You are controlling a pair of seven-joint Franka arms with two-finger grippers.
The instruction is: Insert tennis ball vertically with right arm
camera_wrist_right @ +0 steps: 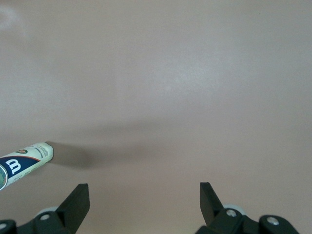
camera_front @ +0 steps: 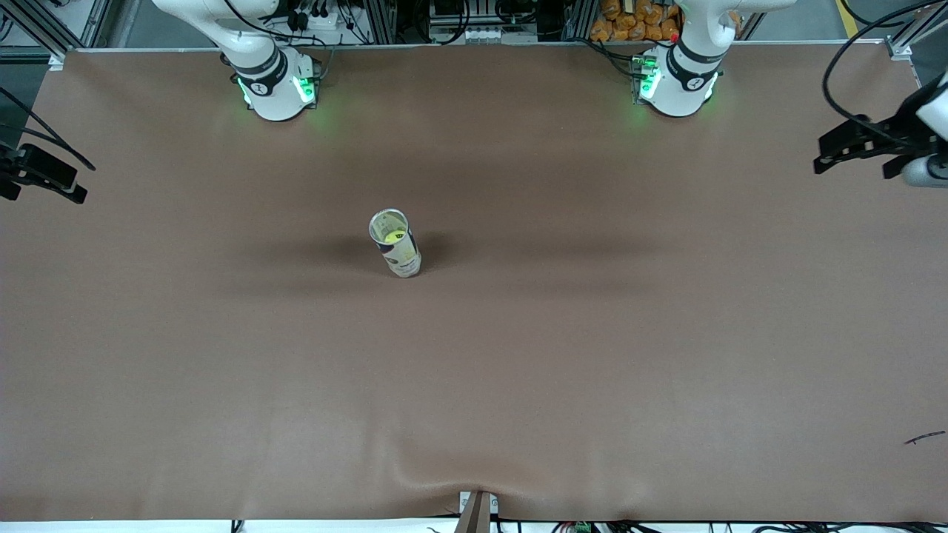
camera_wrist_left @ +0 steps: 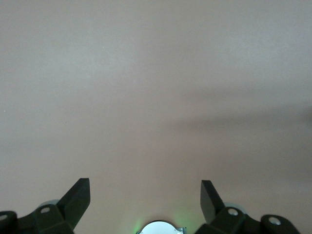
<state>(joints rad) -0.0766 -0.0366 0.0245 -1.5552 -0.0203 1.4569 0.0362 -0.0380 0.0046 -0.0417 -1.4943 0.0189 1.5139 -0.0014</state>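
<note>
Tennis ball (camera_front: 392, 236), yellow-green, sat inside an upright can (camera_front: 396, 244) whose mouth was open at the top; through the opening only part of the ball showed in the front view. The can stood on the brown table (camera_front: 518, 385) near its middle, somewhat toward the right arm's end, at about 5 o'clock from the right arm's base (camera_front: 275, 89) and about 8 o'clock from the left arm's base (camera_front: 675, 85). Its wall was pale with a dark printed band, and its shadow fell on the table beside it.

In the right wrist view the can (camera_wrist_right: 24, 163) showed with a white letter on a dark blue patch.

The right gripper (camera_front: 33, 174) hung at the edge of the table at the right arm's end, at roughly 9 o'clock from the can and well apart from it. In the right wrist view the right gripper (camera_wrist_right: 144, 200) had its two black fingers spread wide with nothing between them, only bare table below.

The left gripper (camera_front: 852, 148) hung over the left arm's end of the table, at roughly 2 o'clock from the can, and was moving. In the left wrist view the left gripper (camera_wrist_left: 145, 197) likewise had its fingers wide apart and held nothing.
</note>
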